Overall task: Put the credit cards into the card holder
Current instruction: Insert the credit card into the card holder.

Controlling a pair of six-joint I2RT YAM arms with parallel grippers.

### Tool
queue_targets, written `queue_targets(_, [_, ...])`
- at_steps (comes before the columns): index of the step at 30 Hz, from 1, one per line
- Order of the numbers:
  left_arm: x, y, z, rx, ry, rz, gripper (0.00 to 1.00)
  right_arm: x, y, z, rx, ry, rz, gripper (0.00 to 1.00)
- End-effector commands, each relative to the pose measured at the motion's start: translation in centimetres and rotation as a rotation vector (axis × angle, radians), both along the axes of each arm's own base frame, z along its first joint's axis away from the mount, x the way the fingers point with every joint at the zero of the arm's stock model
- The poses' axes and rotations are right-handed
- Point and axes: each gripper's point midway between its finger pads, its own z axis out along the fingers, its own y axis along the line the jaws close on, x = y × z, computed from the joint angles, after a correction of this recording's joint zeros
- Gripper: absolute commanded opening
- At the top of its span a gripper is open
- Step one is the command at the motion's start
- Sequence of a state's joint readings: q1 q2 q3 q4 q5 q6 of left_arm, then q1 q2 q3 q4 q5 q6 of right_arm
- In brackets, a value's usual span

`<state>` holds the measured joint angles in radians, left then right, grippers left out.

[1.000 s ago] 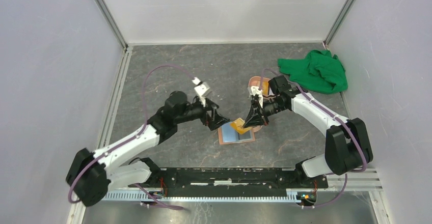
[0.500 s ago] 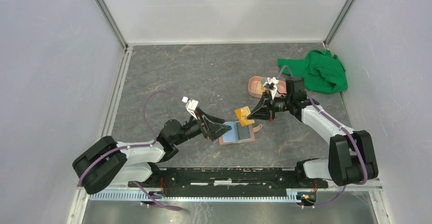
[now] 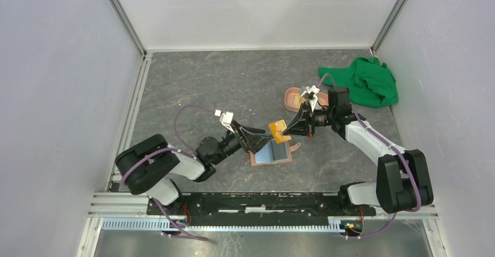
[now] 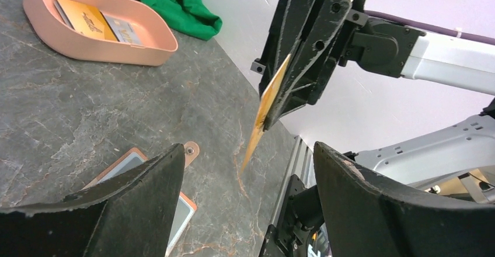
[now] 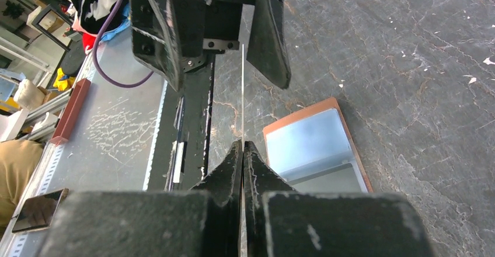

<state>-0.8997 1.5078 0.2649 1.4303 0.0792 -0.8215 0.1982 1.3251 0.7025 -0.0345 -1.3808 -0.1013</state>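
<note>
Though the card holder [image 3: 272,153] lay unfolded on the surface [image 3: 216,82] nearest the front edge, its snap tab [image 3: 295,146] out to the right, little of the job looked finished. A light blue panel [image 5: 303,140] showed inside it. Whether that was a card already seated or only a window, I could not tell.

Just over the holder's far-left corner, the left claw [image 3: 261,138] hung with its jaws spread wide and nothing gripped, pointing towards the other arm. From the left wrist, the free tip of an orange card [image 4: 267,102] dangled between those spread fingers, touching neither. The right claw [image 3: 288,132] had that card by its other end, jaws pinched flat together on it. It was held tilted in the air above the holder's far edge, clear of any pocket. I judged it was about to be either handed across or lowered in, but it was not in yet.

Farther back, the pink tray [image 4: 93,48] held at least two more cards lying flat side by side, a second orange card [image 4: 84,17] and a grey-white card [image 4: 122,30]. Both had yet to be fetched. Beyond the tray, a green cloth [image 3: 363,80] sat crumpled near the far right corner.
</note>
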Motion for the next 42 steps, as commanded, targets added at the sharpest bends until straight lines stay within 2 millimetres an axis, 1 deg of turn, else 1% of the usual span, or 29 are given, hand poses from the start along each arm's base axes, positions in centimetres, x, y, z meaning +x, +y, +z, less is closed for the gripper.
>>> queue_targets(1, [-0.2,-0.9,4.0,-0.167,-0.077,-0.025,0.86,0.3,0.2,1.1,0.026,-0.038,0.022,0.0])
queue_targets(4, [-0.3,-1.4,3.8,-0.176,-0.076,-0.038,0.83,0.4,0.2,1.1,0.025,-0.035,0.021,0.0])
queue_targets(5, [-0.2,-1.6,3.5,-0.175,-0.071,-0.042,0.82,0.4,0.2,1.0,0.024,-0.032,0.021,0.0])
queue_targets(11, [-0.3,-2.7,3.4,-0.192,-0.061,-0.077,0.71,0.4,0.2,0.8,0.023,-0.025,0.021,0.0])
queue_targets(21, [-0.5,-3.3,3.9,-0.203,-0.071,-0.101,0.57,0.5,0.2,0.7,0.021,-0.018,0.018,0.0])
queue_targets(28, [-0.2,-3.1,4.2,-0.208,-0.077,-0.084,0.53,0.5,0.2,0.6,0.019,-0.014,0.018,0.0])
queue_targets(31, [-0.2,-3.2,4.2,-0.209,-0.08,-0.083,0.48,0.6,0.2,0.6,0.019,-0.013,0.017,0.0])
queue_targets(37, [-0.1,-3.3,4.3,-0.211,-0.082,-0.086,0.45,0.6,0.2,0.5,0.018,-0.01,0.016,0.0])
queue_targets(39, [-0.2,-3.4,4.4,-0.212,-0.086,-0.093,0.38,0.6,0.3,0.5,0.017,-0.009,0.018,0.0])
queue_targets(40, [-0.3,-3.5,4.5,-0.213,-0.088,-0.098,0.29,0.5,0.3,0.4,0.017,-0.006,0.019,0.0])
queue_targets(41, [-0.3,-3.5,4.5,-0.212,-0.09,-0.103,0.23,0.5,0.3,0.4,0.016,-0.007,0.017,0.0])
queue_targets(42, [-0.3,-3.6,4.5,-0.212,-0.091,-0.107,0.1,0.5,0.3,0.4,0.016,-0.01,0.017,0.0])
